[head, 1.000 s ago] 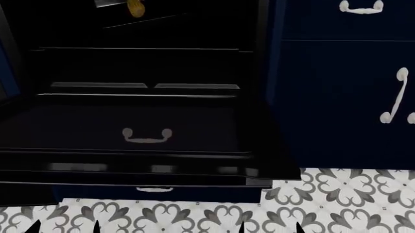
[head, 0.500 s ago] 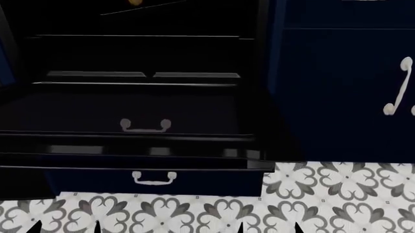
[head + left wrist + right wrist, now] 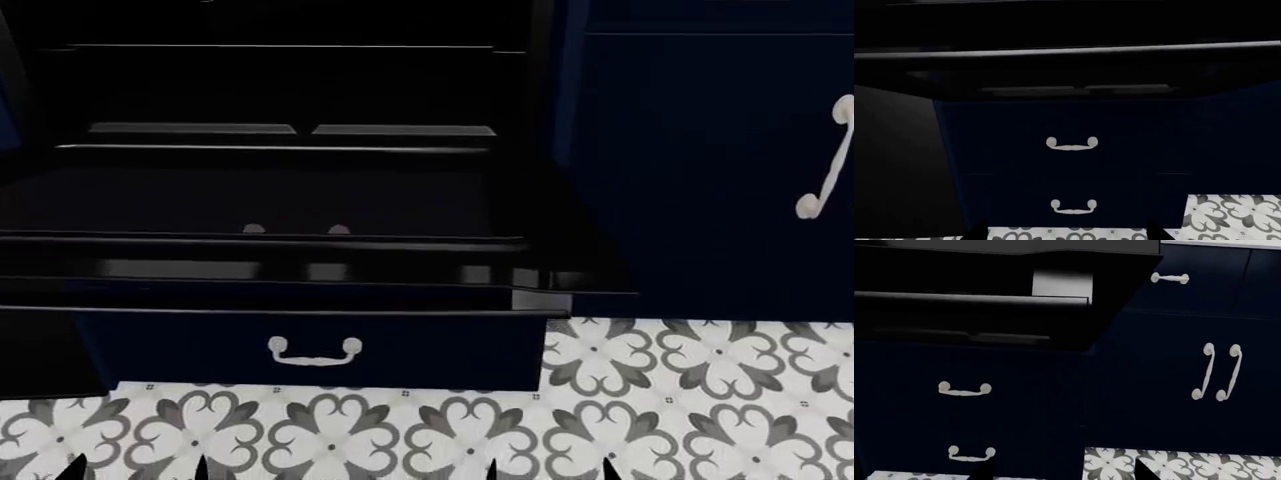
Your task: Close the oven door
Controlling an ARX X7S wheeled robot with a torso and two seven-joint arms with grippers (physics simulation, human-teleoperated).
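The oven door (image 3: 267,200) hangs open and lies flat, its glossy black inner face with dark glass turned up. The tips of a drawer's white handle (image 3: 296,230) show through the glass, just behind the front rim. From below, the left wrist view shows two navy drawers under the door, each with a white handle (image 3: 1072,143). The right wrist view shows the same handles (image 3: 964,388). My left gripper (image 3: 134,472) (image 3: 1064,235) and right gripper (image 3: 551,472) (image 3: 1064,472) are both open and empty. They hang low over the floor, short of the door.
Two navy drawers (image 3: 441,350) with small white handles sit under the door. Navy cabinet doors (image 3: 694,180) with long white handles (image 3: 1214,372) stand to the right. Patterned floor tiles (image 3: 400,430) lie in front. The dark oven cavity (image 3: 287,90) is behind the door.
The head view has sunk lower: the door, drawers and cabinets have slid up the frame and more floor shows. The door stays flat and open.
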